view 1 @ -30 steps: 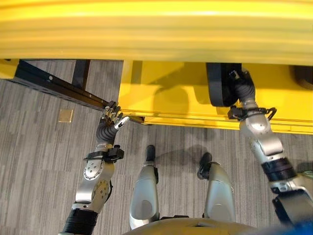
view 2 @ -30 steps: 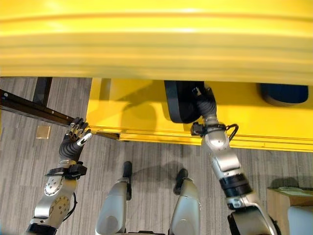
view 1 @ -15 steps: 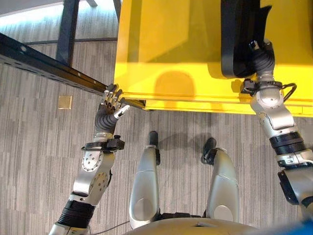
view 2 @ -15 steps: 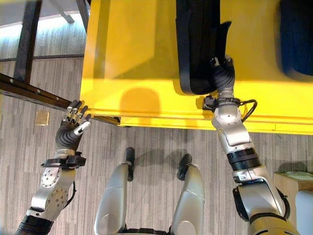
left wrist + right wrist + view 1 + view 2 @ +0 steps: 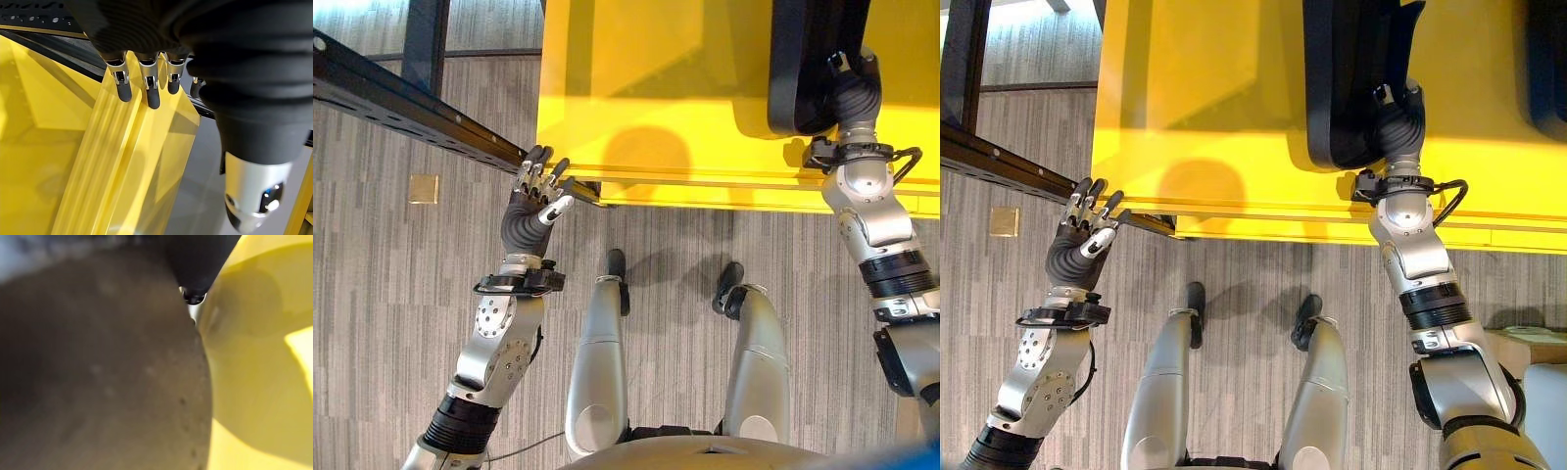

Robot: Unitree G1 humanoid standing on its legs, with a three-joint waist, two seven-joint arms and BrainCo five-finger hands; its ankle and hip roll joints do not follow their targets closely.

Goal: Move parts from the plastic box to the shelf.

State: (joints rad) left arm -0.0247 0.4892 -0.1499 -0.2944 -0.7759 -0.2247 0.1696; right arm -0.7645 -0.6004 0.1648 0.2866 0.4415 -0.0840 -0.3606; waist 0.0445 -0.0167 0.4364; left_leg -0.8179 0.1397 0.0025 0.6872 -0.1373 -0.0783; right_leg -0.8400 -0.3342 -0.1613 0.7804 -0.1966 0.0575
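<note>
Right hand (image 5: 1398, 117) reaches over flat yellow shelf against long black moulded part (image 5: 1347, 78), grip unreadable. Left hand (image 5: 536, 201) fingers straight near edge. Get fingers properly round the part before lifting.

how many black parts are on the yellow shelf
2 visible: one large black part where the right hand reaches, another at the shelf's right edge, cut off. More may be hidden.

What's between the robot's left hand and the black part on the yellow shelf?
In the left eye view, bare yellow shelf surface and the shelf's near edge lie between the left hand and the black part, nothing else.
</note>
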